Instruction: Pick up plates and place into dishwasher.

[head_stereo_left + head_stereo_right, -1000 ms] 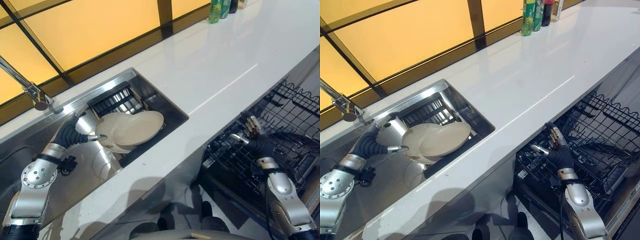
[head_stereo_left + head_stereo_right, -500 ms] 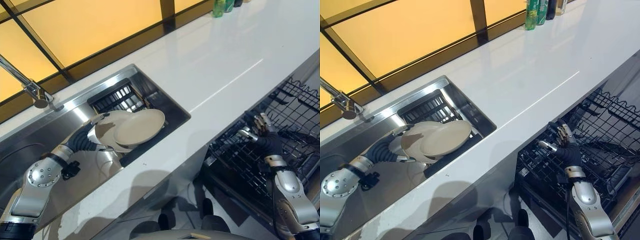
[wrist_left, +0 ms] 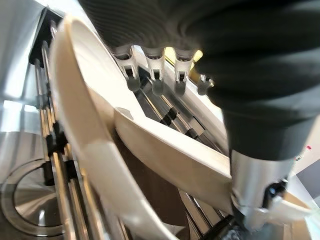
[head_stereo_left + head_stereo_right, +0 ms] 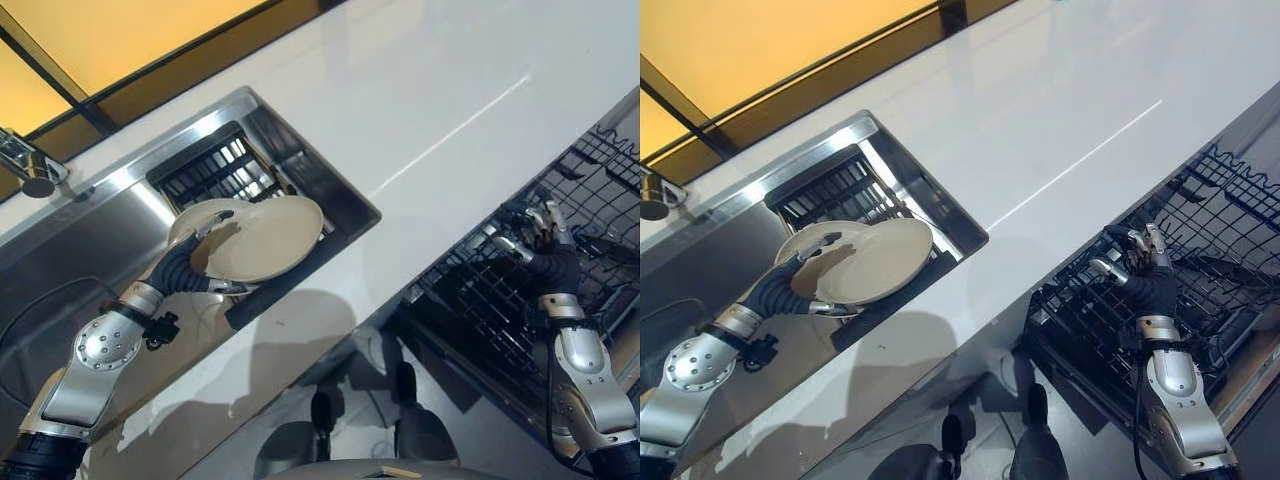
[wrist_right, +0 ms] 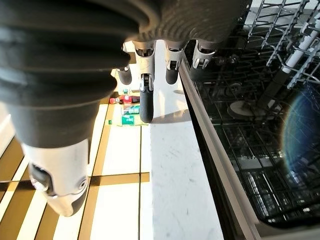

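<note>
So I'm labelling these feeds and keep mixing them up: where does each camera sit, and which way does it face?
Left eye view: on the head, looking down at the sink; left hand open at the top plate.
Right eye view: beside it, same scene; right hand open over the dishwasher rack.
Left wrist view: along the left hand, plate close up.
Right wrist view: along the right hand, by the rack.

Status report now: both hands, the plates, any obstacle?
Left hand open at front plate in sink. Right hand open over dishwasher rack. Second plate behind.
</note>
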You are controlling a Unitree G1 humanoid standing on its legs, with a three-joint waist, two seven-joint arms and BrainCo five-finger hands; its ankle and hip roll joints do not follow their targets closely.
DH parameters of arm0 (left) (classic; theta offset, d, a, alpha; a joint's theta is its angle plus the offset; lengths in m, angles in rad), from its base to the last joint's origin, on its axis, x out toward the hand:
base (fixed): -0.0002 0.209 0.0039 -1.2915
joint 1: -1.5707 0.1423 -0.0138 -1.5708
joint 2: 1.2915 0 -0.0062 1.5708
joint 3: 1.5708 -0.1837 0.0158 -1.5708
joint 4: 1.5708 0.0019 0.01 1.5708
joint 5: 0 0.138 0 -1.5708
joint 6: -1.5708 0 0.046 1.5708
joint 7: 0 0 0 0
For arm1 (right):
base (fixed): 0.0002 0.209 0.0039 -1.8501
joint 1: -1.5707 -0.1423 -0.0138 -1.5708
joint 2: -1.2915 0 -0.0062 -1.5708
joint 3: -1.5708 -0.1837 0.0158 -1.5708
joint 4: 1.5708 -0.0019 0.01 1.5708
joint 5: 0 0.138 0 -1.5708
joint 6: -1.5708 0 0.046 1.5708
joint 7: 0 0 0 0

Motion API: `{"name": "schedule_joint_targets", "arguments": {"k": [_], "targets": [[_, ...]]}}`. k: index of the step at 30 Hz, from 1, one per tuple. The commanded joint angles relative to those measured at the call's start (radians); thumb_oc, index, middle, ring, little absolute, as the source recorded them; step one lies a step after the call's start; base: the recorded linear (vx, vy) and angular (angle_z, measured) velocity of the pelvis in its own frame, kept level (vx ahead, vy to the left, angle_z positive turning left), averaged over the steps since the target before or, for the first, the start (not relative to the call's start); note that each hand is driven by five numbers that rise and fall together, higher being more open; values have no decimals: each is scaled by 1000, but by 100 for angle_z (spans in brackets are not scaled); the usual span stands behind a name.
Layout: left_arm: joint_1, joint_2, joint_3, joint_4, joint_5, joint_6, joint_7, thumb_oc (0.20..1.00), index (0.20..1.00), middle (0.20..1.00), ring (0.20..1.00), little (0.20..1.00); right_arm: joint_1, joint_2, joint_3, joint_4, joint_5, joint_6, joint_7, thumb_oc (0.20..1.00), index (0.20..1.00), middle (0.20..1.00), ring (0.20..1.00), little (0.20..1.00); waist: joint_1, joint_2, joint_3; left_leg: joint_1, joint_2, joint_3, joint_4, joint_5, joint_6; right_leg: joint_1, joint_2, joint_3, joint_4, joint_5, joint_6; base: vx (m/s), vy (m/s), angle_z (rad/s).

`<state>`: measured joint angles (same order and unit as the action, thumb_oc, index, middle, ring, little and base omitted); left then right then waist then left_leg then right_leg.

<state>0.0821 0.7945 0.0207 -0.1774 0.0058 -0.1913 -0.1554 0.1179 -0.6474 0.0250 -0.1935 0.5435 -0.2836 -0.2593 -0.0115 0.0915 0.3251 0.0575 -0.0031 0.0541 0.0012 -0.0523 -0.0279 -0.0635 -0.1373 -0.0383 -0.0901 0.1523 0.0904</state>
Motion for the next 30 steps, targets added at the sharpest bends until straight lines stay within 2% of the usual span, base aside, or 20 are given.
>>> {"name": "schedule_joint_targets", "arguments": {"k": [1, 5, 9, 15, 21, 24, 30], "targets": [[-75, 66, 7, -19, -6, -77, 80, 1000, 1000, 1000, 1000, 1000, -71, -17, 118, -27, -20, -11, 22, 1000, 1000, 1000, 1000, 1000, 41, -47, -14, -140, -9, -47, 85, 3, -19, 47, -101, -22, 85, -142, 129, 0, 0, 0], [-95, 80, 4, -14, 71, -108, 120, 1000, 1000, 1000, 1000, 1000, -94, -17, 126, -16, -33, -19, 15, 1000, 1000, 1000, 1000, 1000, 42, -42, 0, -161, -9, -51, 89, 4, -21, 32, -101, -17, 83, -141, 127, -58, 3, -1], [-113, 103, -4, -1, 122, -110, 147, 1000, 1000, 1000, 1000, 1000, -117, -21, 127, -11, -33, -19, 9, 1000, 1000, 1000, 1000, 1000, 42, -42, 12, -177, -8, -51, 90, 6, -22, 21, -99, -12, 78, -138, 124, -48, 1, -2], [-116, 119, -2, -5, 161, -117, 129, 1000, 1000, 1000, 1000, 1000, -114, -15, 116, -18, -37, -20, 14, 1000, 1000, 1000, 1000, 1000, 42, -44, 20, -186, -7, -50, 90, 6, -22, 14, -99, -12, 74, -134, 122, -5, -2, -1], [-129, 133, -2, 8, 243, -120, 189, 1000, 1000, 1000, 1000, 1000, -122, -6, 114, -9, -39, -22, 17, 1000, 1000, 1000, 1000, 1000, 41, -45, 27, -189, -6, -46, 90, 5, -21, 10, -100, -11, 72, -132, 120, 0, 0, 0], [-126, 137, 6, 8, 343, -105, 266, 1000, 1000, 1000, 1000, 1000, -123, 1, 115, -8, -43, -25, 16, 1000, 1000, 1000, 1000, 1000, 41, -44, 32, -194, -7, -46, 94, 4, -21, 5, -101, -11, 73, -131, 119, 0, 0, 0], [-113, 133, 31, 20, 506, -136, 473, 1000, 1000, 1000, 1000, 1000, -121, 11, 106, -6, -44, -37, 26, 1000, 1000, 1000, 1000, 1000, 44, -49, 42, -205, -9, -47, 97, 3, -20, -7, -103, -12, 75, -128, 115, 0, 0, 0]]}}
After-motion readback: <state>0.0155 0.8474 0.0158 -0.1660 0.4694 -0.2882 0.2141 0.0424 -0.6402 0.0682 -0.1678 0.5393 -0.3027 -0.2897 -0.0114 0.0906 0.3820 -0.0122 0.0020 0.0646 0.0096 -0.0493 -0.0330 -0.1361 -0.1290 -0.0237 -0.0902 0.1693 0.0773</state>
